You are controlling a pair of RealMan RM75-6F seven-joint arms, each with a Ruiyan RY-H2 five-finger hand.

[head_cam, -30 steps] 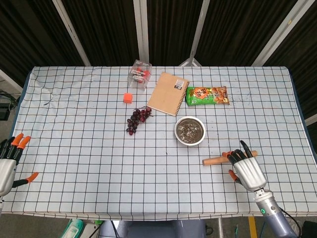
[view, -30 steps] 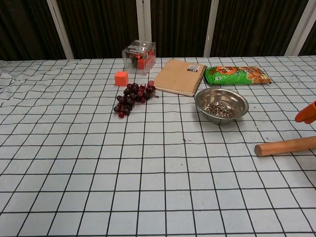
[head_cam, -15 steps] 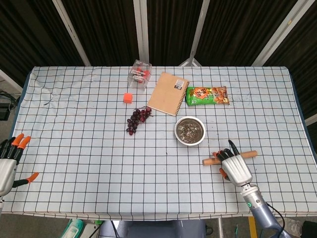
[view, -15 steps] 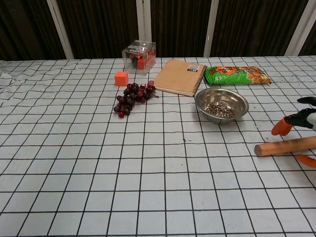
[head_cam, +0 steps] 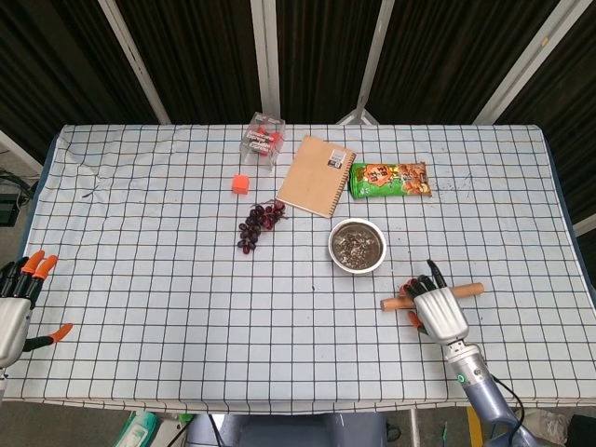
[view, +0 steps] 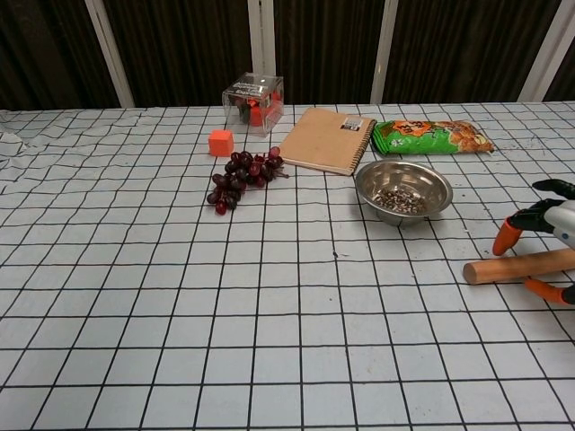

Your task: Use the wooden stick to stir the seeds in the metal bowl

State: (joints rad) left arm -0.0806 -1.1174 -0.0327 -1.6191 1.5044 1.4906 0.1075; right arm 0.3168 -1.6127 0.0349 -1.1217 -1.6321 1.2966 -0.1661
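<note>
A: Where is the wooden stick [head_cam: 431, 296] right now?

B: Flat on the checked tablecloth [head_cam: 168, 279], just in front and to the right of the metal bowl [head_cam: 357, 246], which has the seeds [view: 401, 200] lying in its bottom. The stick lies crosswise, one end pointing towards the bowl side.

A: And the right hand [head_cam: 437, 311]?

B: It sits over the middle of the stick, fingers draped across it. In the chest view an orange fingertip [view: 506, 237] stands behind the stick and another in front, so the fingers straddle it but are apart. I judge it is not gripped yet; the stick looks to be resting on the cloth.

A: Why come at it from above?

B: Probably so the fingers can close around the shaft and leave the bowl-side end free for stirring.

A: The left hand [head_cam: 17, 303]?

B: Off at the near left edge of the table, fingers spread, holding nothing, well apart from everything.

A: Anything in the way?

B: Not near the bowl's front. The spiral notebook [head_cam: 316, 175], snack packet [head_cam: 389, 179], bunch of grapes [head_cam: 260, 224], orange cube [head_cam: 241, 183] and clear plastic box [head_cam: 264, 136] all lie behind or to the left of it.
</note>
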